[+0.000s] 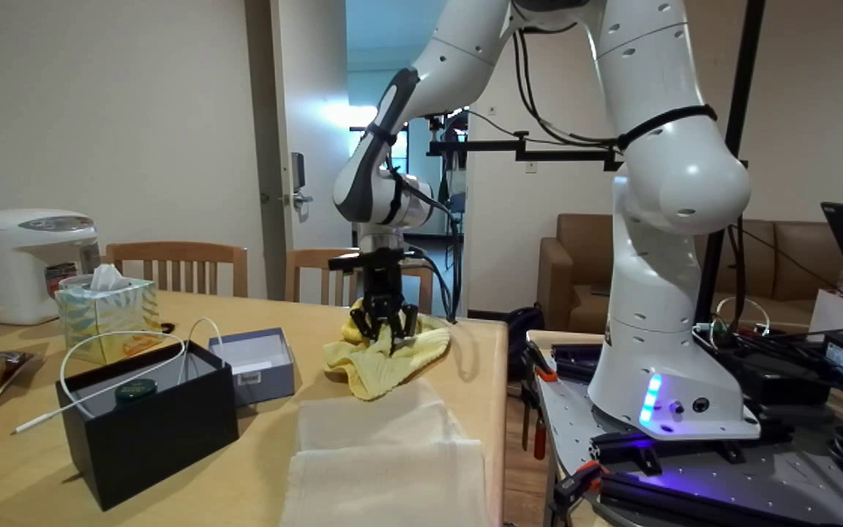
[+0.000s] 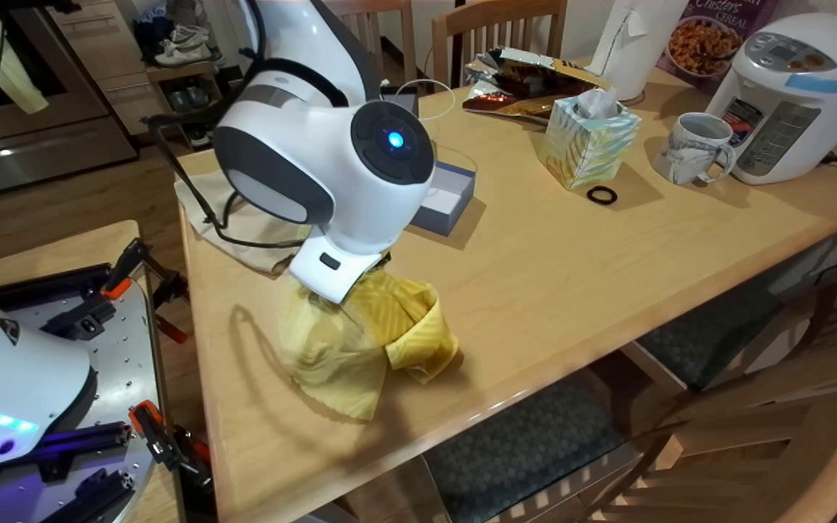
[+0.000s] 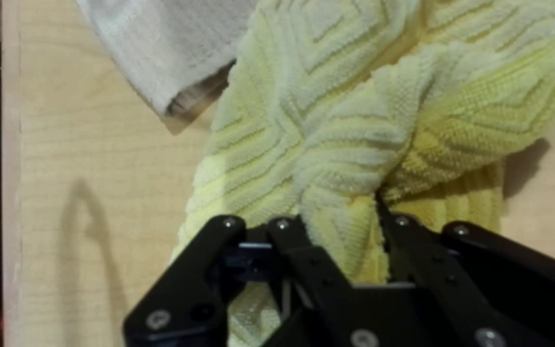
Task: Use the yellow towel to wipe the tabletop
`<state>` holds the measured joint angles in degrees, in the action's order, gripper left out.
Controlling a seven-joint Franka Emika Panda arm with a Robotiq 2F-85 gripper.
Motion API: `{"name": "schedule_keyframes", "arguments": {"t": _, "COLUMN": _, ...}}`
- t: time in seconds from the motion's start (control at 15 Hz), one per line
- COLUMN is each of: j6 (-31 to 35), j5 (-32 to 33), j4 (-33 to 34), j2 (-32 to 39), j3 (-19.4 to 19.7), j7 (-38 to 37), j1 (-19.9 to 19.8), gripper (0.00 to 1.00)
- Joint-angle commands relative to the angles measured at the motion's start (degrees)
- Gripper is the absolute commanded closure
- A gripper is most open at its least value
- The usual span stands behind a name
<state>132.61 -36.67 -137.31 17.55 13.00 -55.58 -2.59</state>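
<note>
Yellow towel (image 3: 354, 130) between and beneath the jaws

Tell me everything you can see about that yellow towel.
The yellow towel looks like soft fabric with raised ridges in angular patterns, paler in places and deeper yellow in others. It lies crumpled and partly folded over itself on the tabletop, near one end. The black pincer grips a bunched fold from above. The towel's underside is hidden.

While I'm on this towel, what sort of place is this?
Probably a home kitchen-dining area: there's an oven in the background, a cereal box, and a hot-water dispenser on the wooden table.
</note>
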Motion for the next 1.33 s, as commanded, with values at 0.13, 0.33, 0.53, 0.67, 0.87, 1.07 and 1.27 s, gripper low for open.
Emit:
{"name": "schedule_keyframes", "arguments": {"t": 0.13, "j6": 3.14, "j5": 14.23, "j4": 0.40, "j2": 2.28, "j3": 2.56, "j7": -17.24, "j1": -0.34, "gripper": 0.93}}
{"name": "schedule_keyframes", "arguments": {"t": 0.33, "j6": 3.79, "j5": 21.94, "j4": 0.99, "j2": 3.21, "j3": 4.31, "j7": -25.63, "j1": -0.30, "gripper": 0.93}}
{"name": "schedule_keyframes", "arguments": {"t": 0.53, "j6": 5.00, "j5": 26.72, "j4": 0.98, "j2": 3.65, "j3": 5.01, "j7": -29.36, "j1": -1.08, "gripper": 0.93}}
{"name": "schedule_keyframes", "arguments": {"t": 0.67, "j6": 6.95, "j5": 28.01, "j4": 0.48, "j2": 3.35, "j3": 4.96, "j7": -29.64, "j1": -1.55, "gripper": 0.93}}
{"name": "schedule_keyframes", "arguments": {"t": 0.87, "j6": 10.23, "j5": 21.89, "j4": -1.00, "j2": 1.04, "j3": 1.98, "j7": -22.39, "j1": -4.37, "gripper": 0.93}}
{"name": "schedule_keyframes", "arguments": {"t": 1.07, "j6": 13.41, "j5": 11.09, "j4": -1.89, "j2": -1.13, "j3": -2.68, "j7": -10.42, "j1": -7.53, "gripper": 0.91}}
{"name": "schedule_keyframes", "arguments": {"t": 1.27, "j6": 15.03, "j5": -0.25, "j4": -1.57, "j2": -1.06, "j3": -6.96, "j7": 2.84, "j1": -9.98, "gripper": 0.51}}
